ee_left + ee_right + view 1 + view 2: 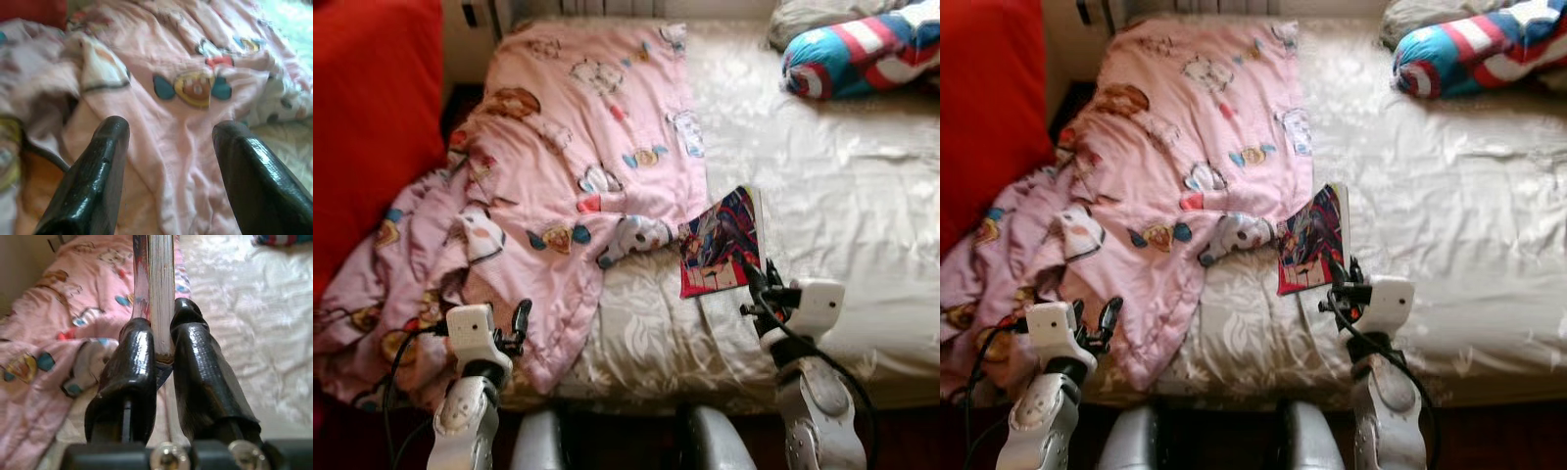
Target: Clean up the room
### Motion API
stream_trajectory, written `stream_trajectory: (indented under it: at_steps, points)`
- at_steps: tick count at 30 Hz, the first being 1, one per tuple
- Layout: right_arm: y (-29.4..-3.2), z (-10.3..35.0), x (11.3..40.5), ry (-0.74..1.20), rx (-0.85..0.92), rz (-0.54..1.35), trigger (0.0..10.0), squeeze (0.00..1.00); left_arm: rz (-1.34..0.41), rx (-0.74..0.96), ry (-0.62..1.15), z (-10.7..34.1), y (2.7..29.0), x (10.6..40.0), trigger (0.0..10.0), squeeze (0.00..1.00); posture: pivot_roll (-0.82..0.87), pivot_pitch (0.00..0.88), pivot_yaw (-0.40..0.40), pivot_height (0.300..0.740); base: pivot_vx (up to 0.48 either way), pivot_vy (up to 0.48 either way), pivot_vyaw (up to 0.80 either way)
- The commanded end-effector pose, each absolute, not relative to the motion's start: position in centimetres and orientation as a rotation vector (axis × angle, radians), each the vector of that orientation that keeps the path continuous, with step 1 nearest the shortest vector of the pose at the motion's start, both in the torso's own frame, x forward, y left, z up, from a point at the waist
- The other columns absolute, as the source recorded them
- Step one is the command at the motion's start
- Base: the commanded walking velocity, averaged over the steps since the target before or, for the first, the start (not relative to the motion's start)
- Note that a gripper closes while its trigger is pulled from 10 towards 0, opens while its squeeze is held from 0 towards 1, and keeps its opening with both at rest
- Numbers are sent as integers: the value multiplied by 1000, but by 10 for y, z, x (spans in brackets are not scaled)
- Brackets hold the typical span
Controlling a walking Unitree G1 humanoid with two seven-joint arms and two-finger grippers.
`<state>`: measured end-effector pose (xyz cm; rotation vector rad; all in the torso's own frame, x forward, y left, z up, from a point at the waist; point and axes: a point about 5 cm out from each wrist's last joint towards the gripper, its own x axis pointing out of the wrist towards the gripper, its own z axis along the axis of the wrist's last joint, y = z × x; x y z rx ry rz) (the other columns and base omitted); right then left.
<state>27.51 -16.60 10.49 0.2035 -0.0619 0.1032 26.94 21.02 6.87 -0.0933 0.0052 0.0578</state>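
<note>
Right wrist view: book [159, 293] edge clamped between right hand [164, 340] fingers.

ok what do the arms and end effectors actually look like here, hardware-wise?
Both arms are silver-grey with rounded shells and a boxy white wrist housing. Each end effector, left and right, has two long glossy black fingers with broad, slightly curved pads. Black cables loop from each wrist back along the forearm. No markings are legible.

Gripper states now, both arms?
Left tool: open, over the blanket, holding nothing.
Right tool: shut on the book.
</note>
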Motion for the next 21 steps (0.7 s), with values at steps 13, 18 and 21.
stream_trajectory:
  at_steps: [13,18,21]
  points:
    - [-163,105,280,-51,194,81,10000,0,53,-61,-11,75,217,269,10000,0,59,156,-61,714,0,0,0]
    - [-162,104,281,-48,192,76,10000,0,39,-58,-24,79,215,271,10000,0,59,163,-57,714,0,0,0]
    - [-163,103,281,-47,196,69,10000,0,33,-58,-23,79,215,271,10000,0,59,163,-57,714,0,0,0]
